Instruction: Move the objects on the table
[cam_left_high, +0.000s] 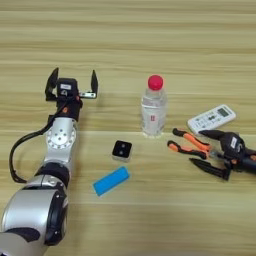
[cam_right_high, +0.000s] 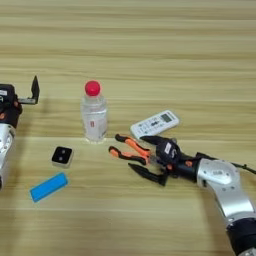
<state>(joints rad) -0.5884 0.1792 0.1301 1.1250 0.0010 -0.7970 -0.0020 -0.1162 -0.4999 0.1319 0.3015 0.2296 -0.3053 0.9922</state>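
The robot's silver left arm filled the near left corner of the wide light-brown wooden table (cam_left_high: 150, 30), its left gripper (cam_left_high: 72, 85) raised well clear of the objects, the two black fingers spread wide and holding nothing. Just beside that arm lay a flat blue rectangular block (cam_left_high: 111, 181), and a little beyond it a small black-and-white cube (cam_left_high: 122, 150).

Near the middle of the table stood a clear plastic bottle with a red cap (cam_left_high: 154, 107), upright. To its right lay needle-nose pliers with orange-and-black handles (cam_right_high: 129, 148), the handles pointing toward the bottle. The right gripper (cam_right_high: 146, 156) lay low at the pliers' jaw end, its black fingers parted, one above and one below the tool; whether they pinched the metal could not be told.

Just beyond the pliers rested a white rectangular remote control with buttons (cam_right_high: 155, 123), lying flat at a slant, close to the right gripper's upper finger.
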